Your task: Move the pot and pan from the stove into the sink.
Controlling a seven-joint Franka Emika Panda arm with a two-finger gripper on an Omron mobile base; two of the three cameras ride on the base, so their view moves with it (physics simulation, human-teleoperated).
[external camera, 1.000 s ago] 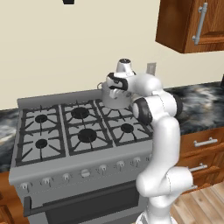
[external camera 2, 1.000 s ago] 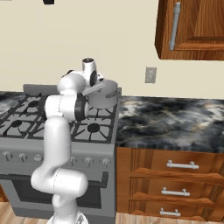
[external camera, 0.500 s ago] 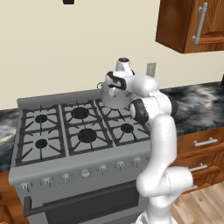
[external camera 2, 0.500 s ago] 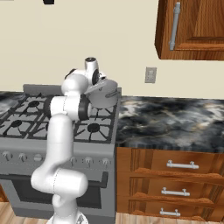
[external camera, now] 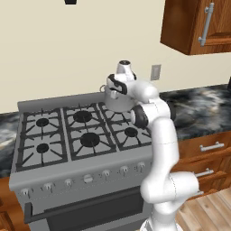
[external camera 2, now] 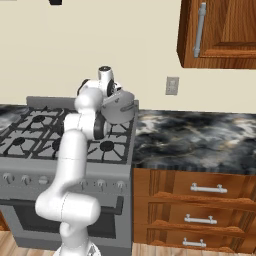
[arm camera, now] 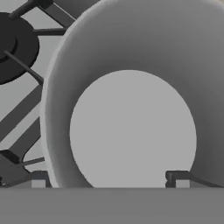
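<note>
The silver-grey pot (external camera: 119, 102) sits upright on the back right burner of the stove (external camera: 54, 178). In the right base view the pot (external camera 2: 119, 107) has its underside down on the grate. My gripper (external camera: 115, 91) reaches down into its mouth from above. In the hand view the pot's pale inside (arm camera: 131, 131) is very close. One of the fingertips (arm camera: 38, 178) stands outside the rim and the other inside, with the jaws wide apart and not pinching the wall. The pan and the sink are out of view.
A black-and-white marbled counter (external camera 2: 200, 140) runs to the right of the stove, with wooden drawers (external camera 2: 205, 200) below it. A wooden wall cabinet (external camera 2: 225, 30) hangs above. A wall outlet (external camera 2: 172, 85) sits to the right of the pot. Black grates (external camera: 85, 135) cover the burners.
The arm's elbow has shifted a little. The hand and the upright pot stay about where they were.
</note>
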